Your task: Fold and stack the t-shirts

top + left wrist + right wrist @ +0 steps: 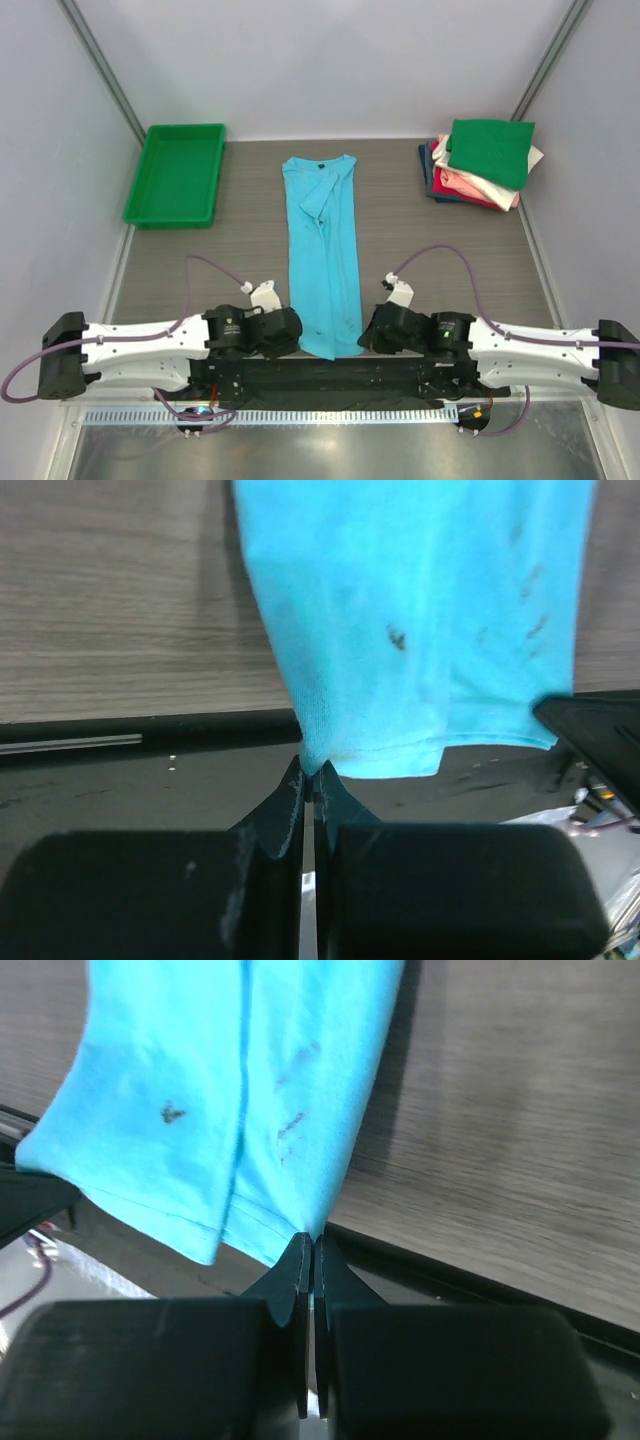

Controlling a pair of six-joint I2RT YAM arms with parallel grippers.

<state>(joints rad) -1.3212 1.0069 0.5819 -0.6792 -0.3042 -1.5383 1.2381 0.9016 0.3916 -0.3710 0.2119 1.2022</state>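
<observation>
A turquoise t-shirt [322,250] lies folded into a long narrow strip down the middle of the table, collar at the far end, hem hanging over the near edge. My left gripper [312,767] is shut on the hem's left corner [318,742]. My right gripper [311,1239] is shut on the hem's right corner [300,1215]. In the top view both grippers, left [296,332] and right [366,333], flank the hem at the near edge. Folded t-shirts [484,160] in green, cream, pink, red and navy sit stacked at the far right.
A rigid green plastic tray [176,175] stands at the far left of the table. A black rail [320,375] runs along the near table edge under the hem. Grey walls close in on both sides.
</observation>
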